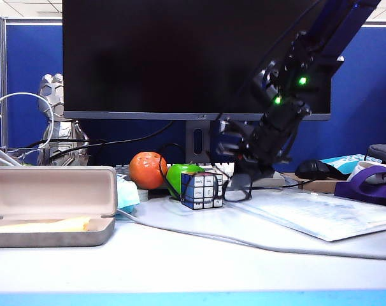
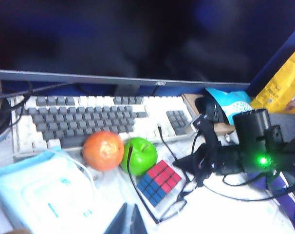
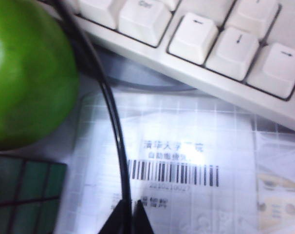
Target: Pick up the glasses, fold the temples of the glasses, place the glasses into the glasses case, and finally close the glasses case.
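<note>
A blue partition wall and a large dark monitor stand behind a white desk crowded with a pale keyboard, an orange, a green apple and a puzzle cube. The glasses sit on the desk just beside the cube, on the side away from the case; they are thin and black-framed with clear lenses, and one slim temple curves up past the apple. The right hand comes down on them at a steep slant from the upper right of the exterior view, its dark fingertips pressed together with the temple pinched between them above a barcoded sheet. The glasses case lies open at the desk's left, grey outside, beige lining, a yellow cloth inside. The left hand hangs above the desk near a light blue packet, its tips pressed together and holding nothing.
</note>
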Robot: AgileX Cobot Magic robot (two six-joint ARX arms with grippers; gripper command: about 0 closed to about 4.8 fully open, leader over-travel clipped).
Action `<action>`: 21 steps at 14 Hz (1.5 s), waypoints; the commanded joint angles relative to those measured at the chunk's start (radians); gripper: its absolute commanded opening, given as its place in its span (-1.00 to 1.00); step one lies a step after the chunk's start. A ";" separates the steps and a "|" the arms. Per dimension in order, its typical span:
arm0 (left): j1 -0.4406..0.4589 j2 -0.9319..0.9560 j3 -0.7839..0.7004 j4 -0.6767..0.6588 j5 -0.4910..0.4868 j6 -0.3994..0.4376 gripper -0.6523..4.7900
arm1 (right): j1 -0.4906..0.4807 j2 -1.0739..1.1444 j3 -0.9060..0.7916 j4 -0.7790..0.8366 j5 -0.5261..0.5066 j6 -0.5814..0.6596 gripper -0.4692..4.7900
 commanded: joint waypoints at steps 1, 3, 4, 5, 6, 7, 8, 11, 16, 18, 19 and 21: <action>-0.001 -0.002 0.003 -0.008 0.011 0.001 -0.77 | 0.003 -0.097 0.006 0.000 -0.010 -0.003 -0.83; -0.001 -0.002 0.003 0.002 0.084 0.001 -0.77 | 0.003 -0.198 0.006 -0.003 -0.038 -0.003 -0.83; -0.001 -0.002 0.003 0.012 0.154 0.001 -0.77 | 0.003 -0.253 0.006 -0.003 -0.055 -0.002 -0.83; -0.005 -0.002 0.003 0.019 0.208 0.001 -0.77 | 0.005 -0.292 0.006 -0.002 -0.060 -0.002 -0.83; -0.024 0.000 0.003 0.026 0.250 0.002 -0.77 | 0.013 -0.345 0.006 0.010 -0.059 -0.003 -0.83; -0.061 0.005 0.003 0.037 0.253 0.002 -0.77 | 0.019 -0.420 0.006 0.050 -0.126 -0.002 -0.83; -0.071 0.006 0.003 0.046 0.253 0.007 -0.77 | 0.021 -0.441 0.006 0.063 -0.163 0.003 -0.83; -0.079 0.006 0.003 0.093 0.245 0.013 -0.77 | 0.021 -0.535 0.006 0.104 -0.417 0.059 -0.83; -0.086 0.006 0.003 0.148 0.390 -0.080 -0.73 | 0.052 -0.605 0.006 0.156 -0.772 0.133 -0.83; -0.086 0.011 0.003 0.192 0.463 -0.225 -0.46 | 0.093 -0.612 0.006 0.196 -0.793 0.132 -0.83; -0.086 0.020 0.003 0.202 0.496 -0.307 -0.40 | 0.111 -0.613 0.006 0.227 -0.803 0.132 -0.83; -0.087 0.029 0.003 0.204 0.562 -0.454 -0.40 | 0.153 -0.613 0.005 0.281 -0.803 0.132 -0.83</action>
